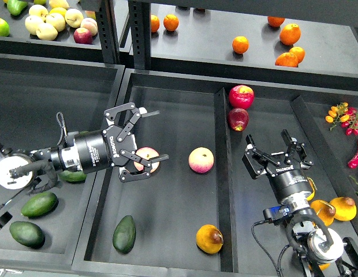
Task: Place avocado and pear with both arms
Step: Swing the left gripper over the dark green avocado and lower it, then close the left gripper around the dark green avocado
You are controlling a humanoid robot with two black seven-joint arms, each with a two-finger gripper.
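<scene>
The dark green avocado (124,233) lies at the front left of the middle tray (173,98). The orange-yellow pear (209,238), with a reddish-brown blotch, lies at the front right of the same tray. My left gripper (160,134) is open and empty, reaching in from the left above a pale pink-yellow fruit (149,161), well behind the avocado. My right gripper (270,144) is open and empty over the right tray, behind and to the right of the pear.
A second pale fruit (201,160) sits mid-tray. Two red apples (239,107) lie at the back of the right tray. Lighter avocados (39,203) lie in the left tray. Oranges (289,34) and apples (56,20) are on the shelf. Chillies (357,153) lie at the far right.
</scene>
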